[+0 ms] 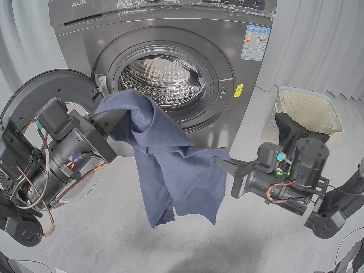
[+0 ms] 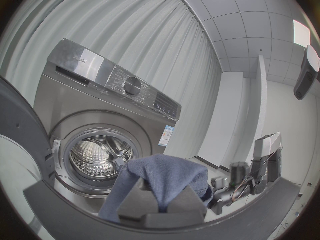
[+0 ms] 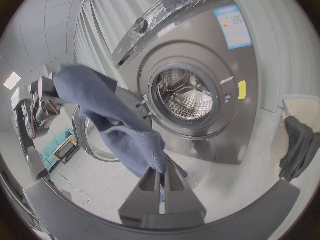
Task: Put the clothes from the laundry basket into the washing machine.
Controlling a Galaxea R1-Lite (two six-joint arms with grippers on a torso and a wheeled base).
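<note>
Left gripper [image 1: 120, 119] tips buried in blue garment [image 1: 174, 167], laundry basket [image 1: 303, 94] partly behind right arm, washing machine door [image 1: 57, 83] partly behind left arm

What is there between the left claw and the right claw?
In the head view, the blue garment stretches between the left claw and the right claw, both shut on it, with its lower part hanging free.

Pale grey curtains [image 1: 314, 38] hang in long folds along the back of the room, down to the floor. The floor [image 1: 113, 239] is smooth and grey, with a little shine. The ceiling [image 2: 253, 24] is made of square white tiles, and one panel light [image 2: 301, 33] is lit in it. At the side stands a plain white wall [image 2: 223, 117]. Far off, a teal sofa [image 3: 57, 138] stands just beside a low table [image 3: 65, 148].
</note>
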